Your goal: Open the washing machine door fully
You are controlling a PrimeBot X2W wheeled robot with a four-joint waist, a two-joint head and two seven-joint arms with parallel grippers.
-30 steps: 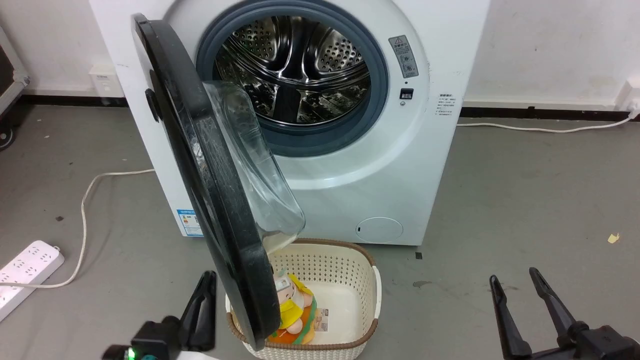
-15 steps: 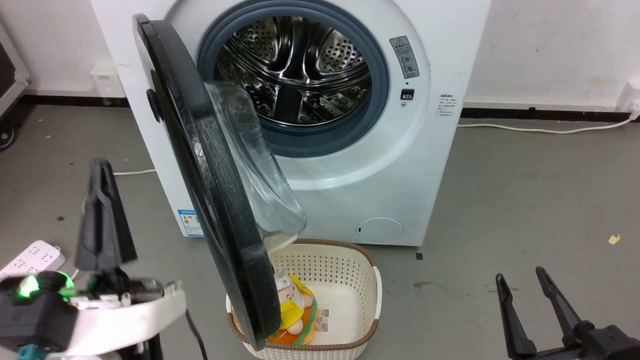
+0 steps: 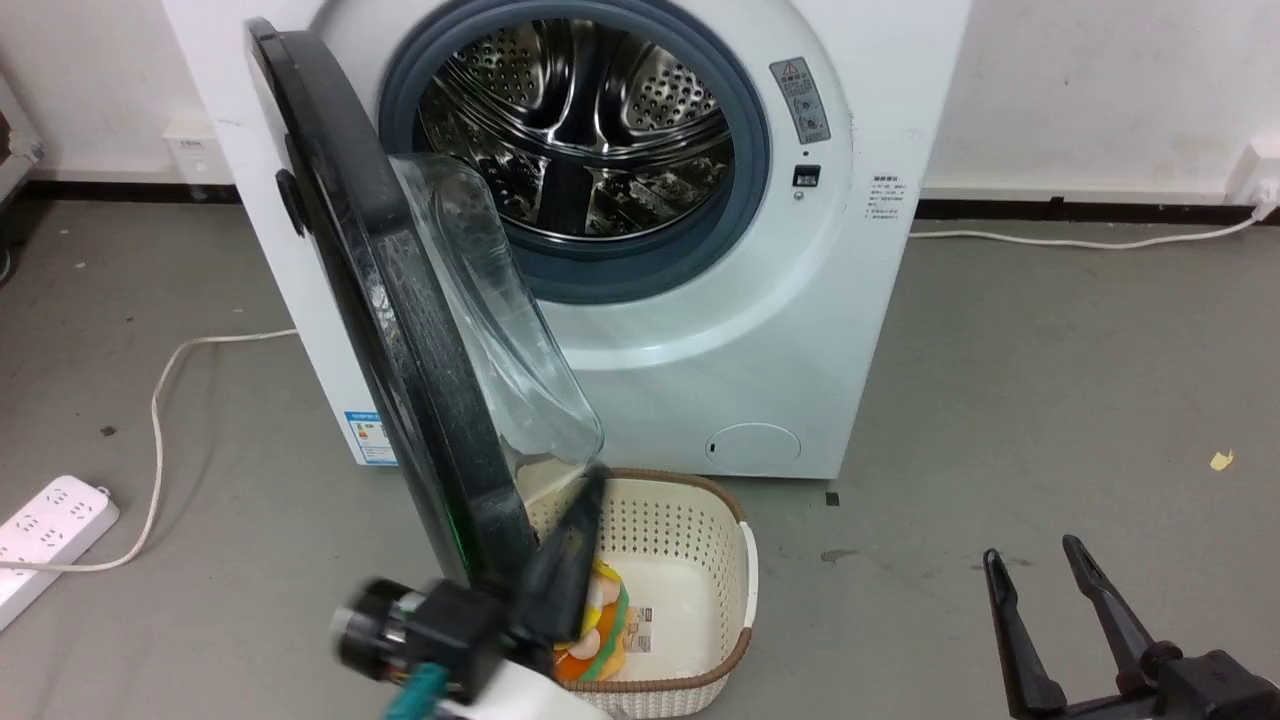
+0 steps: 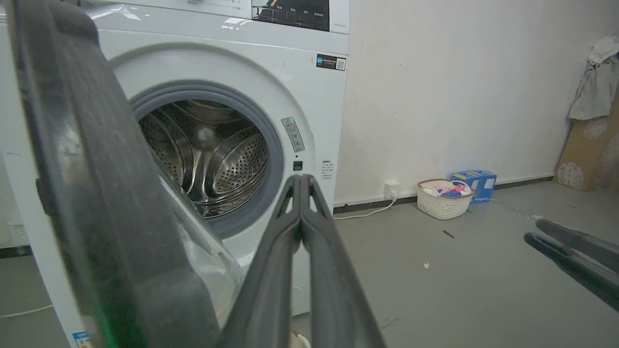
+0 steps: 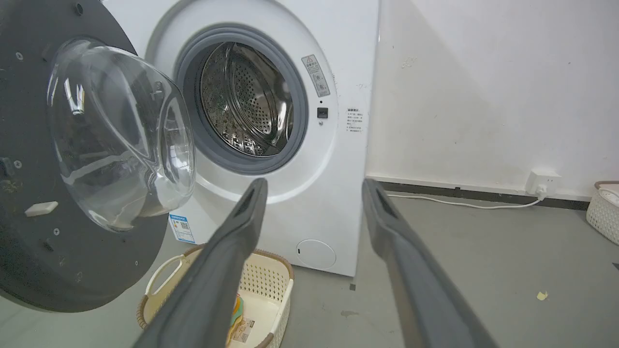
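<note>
Head view: the washing machine door stands half open on the machine's left side, above a basket. The blurry left gripper is closed, its tip by the door's near bottom edge; I cannot tell if they touch. The right gripper is wide open and empty, far right.

Left wrist view: its fingers press together, holding nothing.

Right wrist view: its fingers spread apart, empty.
</note>
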